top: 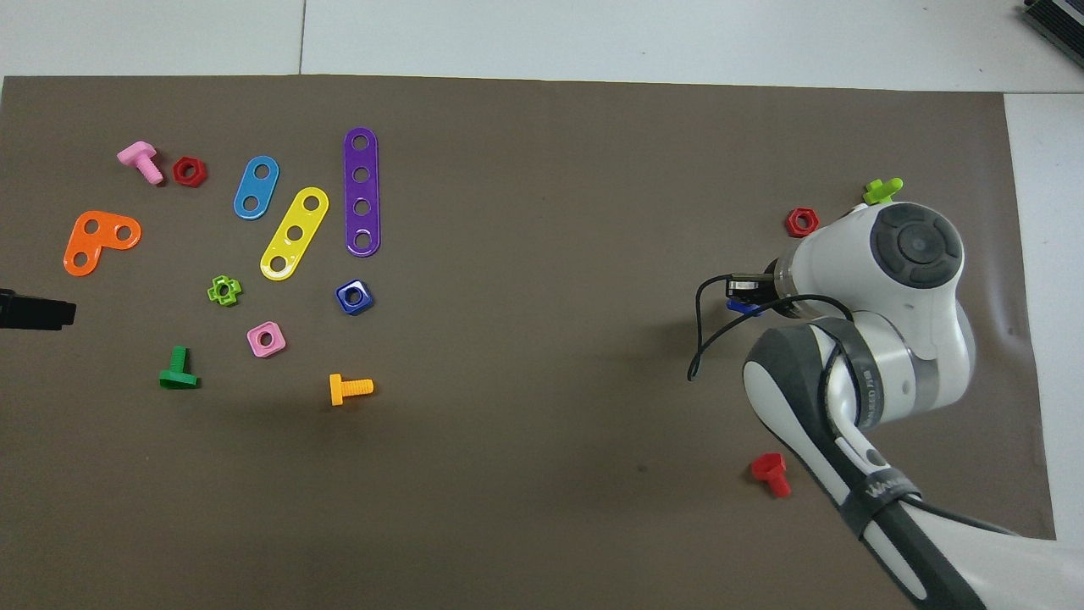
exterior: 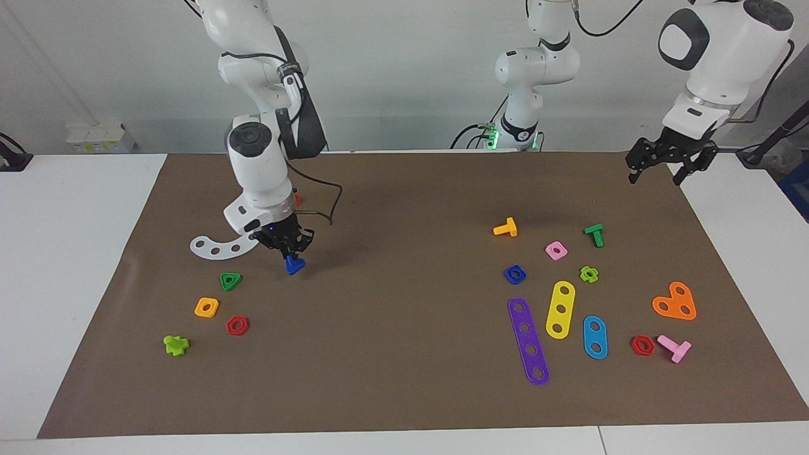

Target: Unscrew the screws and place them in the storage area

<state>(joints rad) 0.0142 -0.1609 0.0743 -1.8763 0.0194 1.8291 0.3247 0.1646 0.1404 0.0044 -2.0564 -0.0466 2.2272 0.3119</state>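
Gripping the small dark-blue triangular-headed plastic bolt (exterior: 294,265) over the brown mat (exterior: 404,208), right gripper (exterior: 292,251) fingers closed on it; left gripper (exterior: 657,169) moves raised, fingers spread.

bright, even light; soft shadows

The small dark-blue plastic bolt with a triangular head (exterior: 294,265) hangs head-down in the grip of the right hand (exterior: 289,251), just above the brown-covered bench (exterior: 404,354) at the right arm's end; whether its head touches the surface cannot be told. From overhead only a sliver of it (top: 745,307) shows under the arm. Its matching dark-blue holed nut (exterior: 516,274), squarish, lies flat on the bench toward the left arm's end, well apart from the bolt.
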